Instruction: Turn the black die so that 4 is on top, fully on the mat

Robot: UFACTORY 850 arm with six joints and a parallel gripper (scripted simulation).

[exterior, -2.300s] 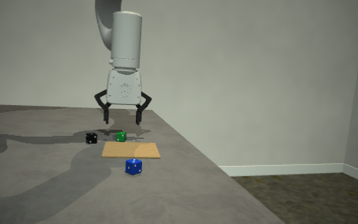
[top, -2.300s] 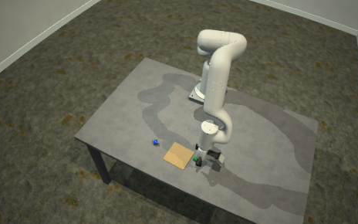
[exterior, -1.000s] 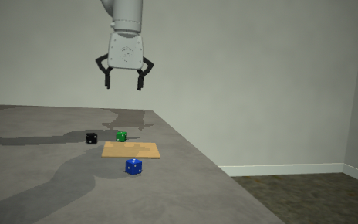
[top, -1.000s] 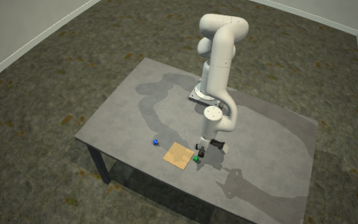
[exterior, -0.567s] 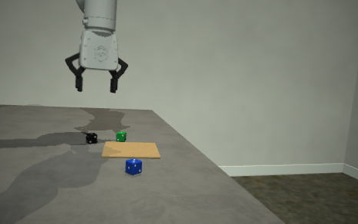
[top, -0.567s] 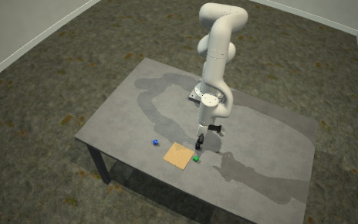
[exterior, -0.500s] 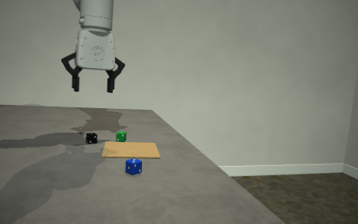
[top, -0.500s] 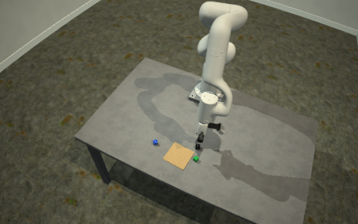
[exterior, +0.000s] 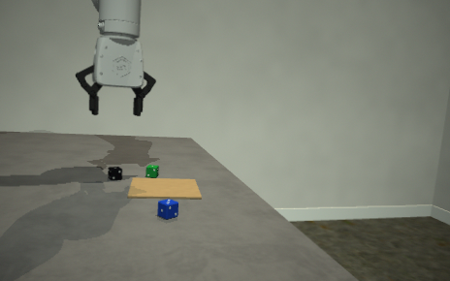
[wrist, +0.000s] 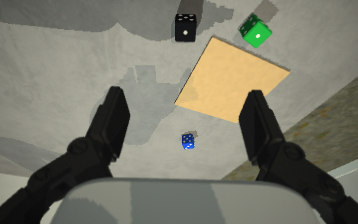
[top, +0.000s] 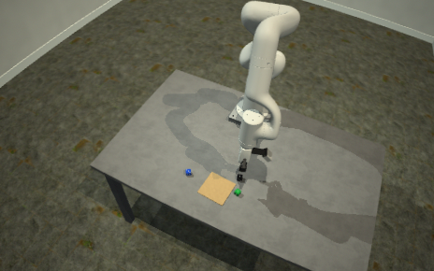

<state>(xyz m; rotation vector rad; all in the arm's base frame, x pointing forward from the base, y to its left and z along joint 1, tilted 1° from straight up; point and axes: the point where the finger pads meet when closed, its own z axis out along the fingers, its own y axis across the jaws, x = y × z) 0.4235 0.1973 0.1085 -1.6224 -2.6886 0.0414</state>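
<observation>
Black die (wrist: 185, 27) sits flat on the table (exterior: 228, 242), off the mat (wrist: 230, 82), just beside one mat corner. It's a small black cube with white pips; the wrist view shows one pip on the top face and five on a side face. Green die (wrist: 255, 32) is near the next mat corner, blue die (wrist: 188, 141) off the opposite mat edge. Neither touches the mat. Gripper (exterior: 116, 104) hangs high above the table near the black die, fingers spread wide, nothing between them.

Exterior view: arm (exterior: 118, 16) cropped above wrist. Top view: pips on black die (top: 239, 178) too small, possibly unreadable; table (top: 304, 243) corner cut off.
</observation>
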